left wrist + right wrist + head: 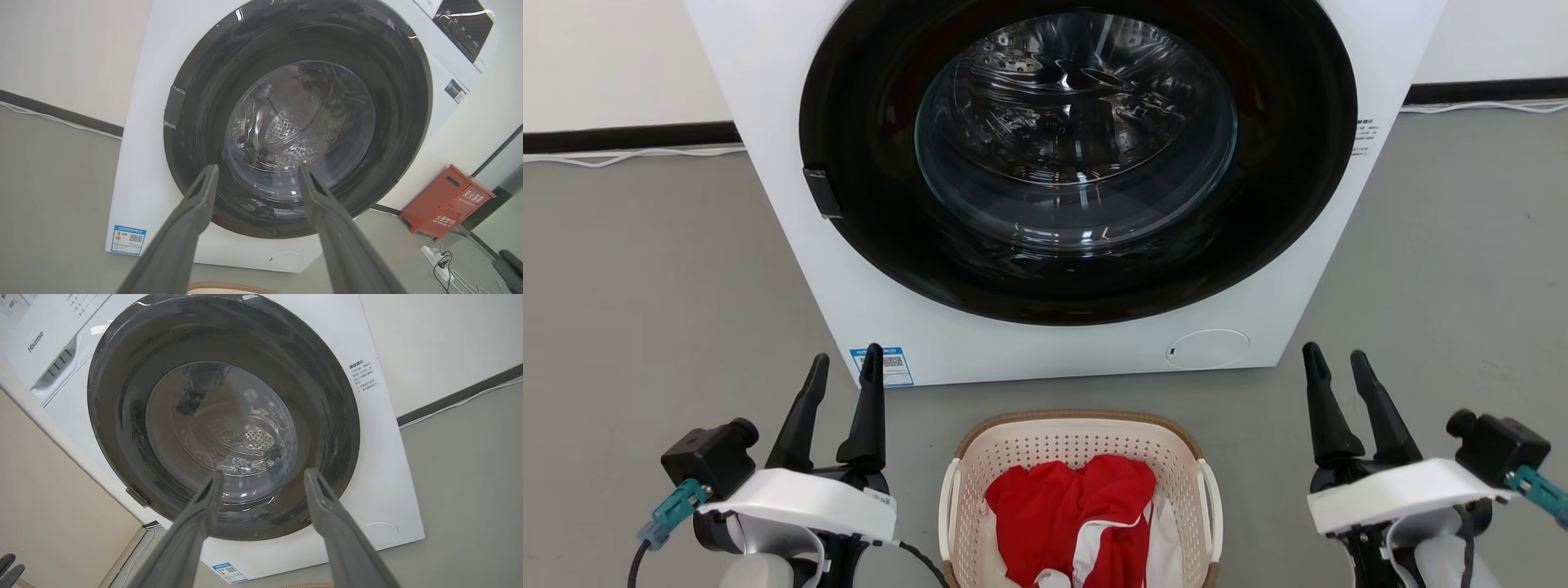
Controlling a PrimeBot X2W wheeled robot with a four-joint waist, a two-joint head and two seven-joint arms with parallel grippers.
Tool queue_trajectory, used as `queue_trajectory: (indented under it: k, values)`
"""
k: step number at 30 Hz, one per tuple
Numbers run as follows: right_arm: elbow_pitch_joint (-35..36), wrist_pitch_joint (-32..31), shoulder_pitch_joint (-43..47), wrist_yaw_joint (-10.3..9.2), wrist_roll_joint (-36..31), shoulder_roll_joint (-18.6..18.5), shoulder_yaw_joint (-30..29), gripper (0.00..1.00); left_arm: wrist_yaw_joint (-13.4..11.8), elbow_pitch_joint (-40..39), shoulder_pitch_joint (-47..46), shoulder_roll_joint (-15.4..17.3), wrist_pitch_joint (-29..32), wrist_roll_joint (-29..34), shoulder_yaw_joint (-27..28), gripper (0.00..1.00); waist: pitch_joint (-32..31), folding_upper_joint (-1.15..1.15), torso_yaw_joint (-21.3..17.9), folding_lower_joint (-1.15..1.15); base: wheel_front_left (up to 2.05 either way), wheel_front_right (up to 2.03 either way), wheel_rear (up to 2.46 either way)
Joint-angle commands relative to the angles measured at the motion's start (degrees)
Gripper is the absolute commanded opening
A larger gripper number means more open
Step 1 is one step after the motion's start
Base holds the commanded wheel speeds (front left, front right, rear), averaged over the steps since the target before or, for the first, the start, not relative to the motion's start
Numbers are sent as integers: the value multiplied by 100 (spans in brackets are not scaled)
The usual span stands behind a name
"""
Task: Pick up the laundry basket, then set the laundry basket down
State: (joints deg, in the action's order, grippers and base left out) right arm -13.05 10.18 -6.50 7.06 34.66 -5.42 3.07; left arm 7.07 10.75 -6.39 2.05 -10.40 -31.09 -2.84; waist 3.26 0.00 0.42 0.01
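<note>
The laundry basket (1078,441), cream perforated plastic with a brown woven-look rim and white side loop handles, stands on the floor at the bottom centre of the head view, holding red and white clothes (1078,514). A sliver of its rim (229,288) shows at the bottom of the left wrist view. My left gripper (845,367) hovers open to the basket's left, nothing between its fingers. My right gripper (1335,363) hovers open to the basket's right, also empty. In both wrist views the fingers (196,212) (204,510) point at the washer door.
A big white washing machine (980,327) with a dark round glass door stands just behind the basket. Grey floor lies on both sides. A red box (447,202) and a power strip with cables (439,261) sit by the wall beside the machine.
</note>
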Motion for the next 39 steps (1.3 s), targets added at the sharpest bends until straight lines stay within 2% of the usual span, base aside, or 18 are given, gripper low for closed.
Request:
queue_trajectory:
  k: [1,23,39]
  values:
    - [210,101,-317,35,-193,-75,134,100,34,-201,-293,64,-79,186,103,100,5,0,0,0,0,0,0]
    - [277,482,-438,43,-1562,-120,297,100,42,-343,-426,83,-460,1553,-12,100,106,0,16,0,0,0,0]
    - [149,482,-448,43,-1651,-78,171,100,42,-263,-442,83,-460,1508,-22,100,131,0,10,0,0,0,0]
